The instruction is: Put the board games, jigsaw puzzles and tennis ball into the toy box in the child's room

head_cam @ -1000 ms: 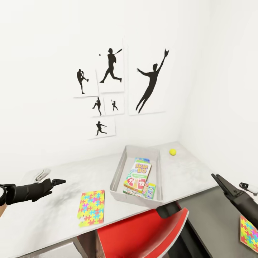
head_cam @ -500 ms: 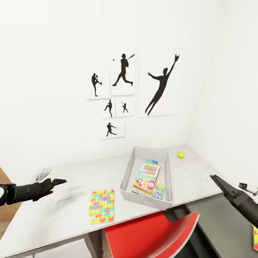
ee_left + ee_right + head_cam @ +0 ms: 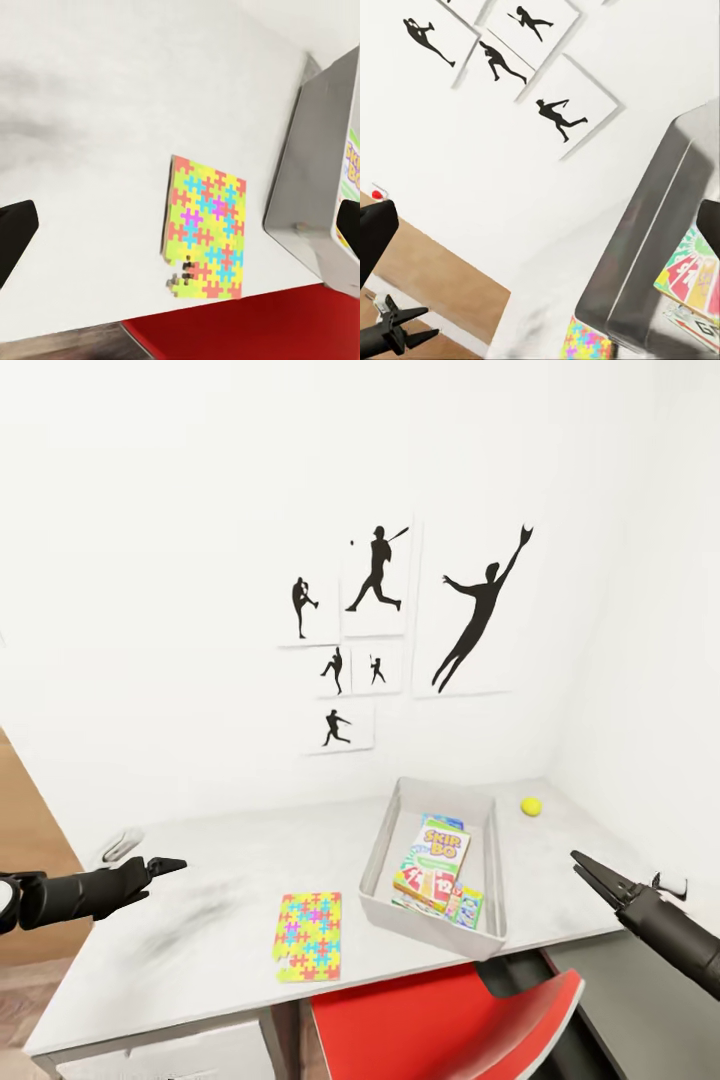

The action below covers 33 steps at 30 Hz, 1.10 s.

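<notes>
Left hand [image 3: 165,866] open, empty. Jigsaw puzzle [image 3: 308,936] on table [image 3: 200,950]: thin, light, likely floppy; pinch its front edge.

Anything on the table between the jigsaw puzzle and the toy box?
No. In the head view, bare tabletop separates the jigsaw puzzle from the toy box; the left wrist view shows the same gap.

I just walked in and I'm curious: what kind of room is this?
Probably a child's room: black baseball silhouette pictures on the white wall, and a pale marbled desk holding a grey bin of game boxes and a bright jigsaw sheet.
</notes>
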{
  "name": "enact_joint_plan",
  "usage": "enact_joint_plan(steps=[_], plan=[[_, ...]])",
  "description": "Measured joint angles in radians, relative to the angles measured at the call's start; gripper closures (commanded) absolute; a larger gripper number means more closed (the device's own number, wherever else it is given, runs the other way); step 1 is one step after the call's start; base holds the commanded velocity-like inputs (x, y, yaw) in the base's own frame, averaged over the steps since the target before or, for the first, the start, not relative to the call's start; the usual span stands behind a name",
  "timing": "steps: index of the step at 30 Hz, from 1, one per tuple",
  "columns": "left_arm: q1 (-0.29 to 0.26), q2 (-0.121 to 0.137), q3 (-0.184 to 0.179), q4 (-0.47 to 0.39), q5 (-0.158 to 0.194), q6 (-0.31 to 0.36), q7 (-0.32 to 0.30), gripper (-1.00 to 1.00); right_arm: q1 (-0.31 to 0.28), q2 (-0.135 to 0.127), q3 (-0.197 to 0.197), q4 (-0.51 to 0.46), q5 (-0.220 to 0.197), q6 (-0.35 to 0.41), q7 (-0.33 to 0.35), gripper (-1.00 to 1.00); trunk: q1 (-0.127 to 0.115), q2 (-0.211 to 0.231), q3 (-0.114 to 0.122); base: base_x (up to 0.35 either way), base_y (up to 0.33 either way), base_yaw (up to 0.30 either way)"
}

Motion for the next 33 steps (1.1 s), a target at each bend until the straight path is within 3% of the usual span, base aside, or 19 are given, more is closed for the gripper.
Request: enact_joint_plan(steps=[8, 27, 30, 33], plan=[[0.000, -0.001, -0.005, -0.001, 0.000, 0.000, 0.003, -1.00, 0.000, -0.009, -0.001, 0.000, 0.009, 0.016, -0.066, -1.00, -0.031, 0.056, 0.036, 0.000, 0.000, 0.196], [0.002, -0.001, -0.009, -0.002, 0.000, 0.006, 0.003, -1.00, 0.001, -0.020, -0.001, 0.000, 0.011, 0.015, -0.074, -1.00, -0.031, 0.057, 0.057, 0.000, 0.000, 0.226], [0.002, -0.002, -0.010, -0.002, -0.032, 0.005, 0.013, -1.00, 0.001, -0.021, -0.002, 0.000, 0.011, 0.010, -0.072, -1.00, -0.031, 0.057, 0.057, 0.000, 0.000, 0.070], [0.001, -0.005, -0.010, -0.002, -0.100, 0.003, 0.020, -1.00, 0.001, -0.020, -0.002, 0.000, 0.010, 0.007, -0.072, -1.00, -0.031, 0.057, 0.058, 0.000, 0.000, 0.016]])
